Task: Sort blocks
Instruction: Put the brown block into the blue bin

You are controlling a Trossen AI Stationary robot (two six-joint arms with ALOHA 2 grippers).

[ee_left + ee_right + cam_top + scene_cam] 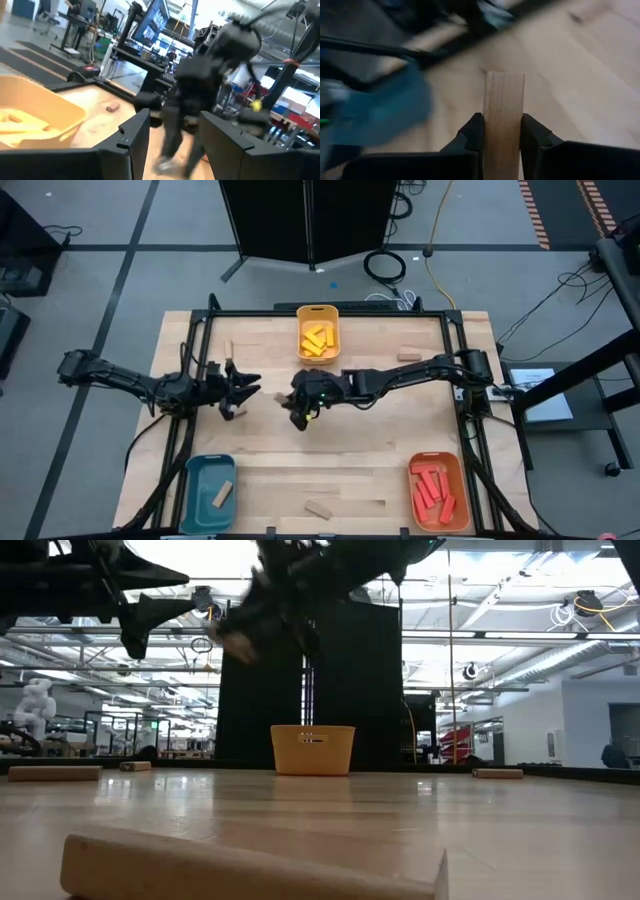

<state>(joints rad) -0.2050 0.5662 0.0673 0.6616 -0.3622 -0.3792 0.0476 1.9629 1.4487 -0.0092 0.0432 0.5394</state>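
Right end effector (502, 132) is clamped on a tan block (504, 115), long axis sticking straight out past its fingers, mid-table. Teal tray (208, 490) sits toward the near-left corner. Left end effector (243, 387) hovers partly open, empty.

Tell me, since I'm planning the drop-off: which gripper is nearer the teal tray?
Left. The left gripper hangs above the table almost directly behind the teal tray; the right gripper, holding a tan block, is farther toward the table's middle.

Overhead, table-level and left wrist views, sharing yellow tray (318, 336)
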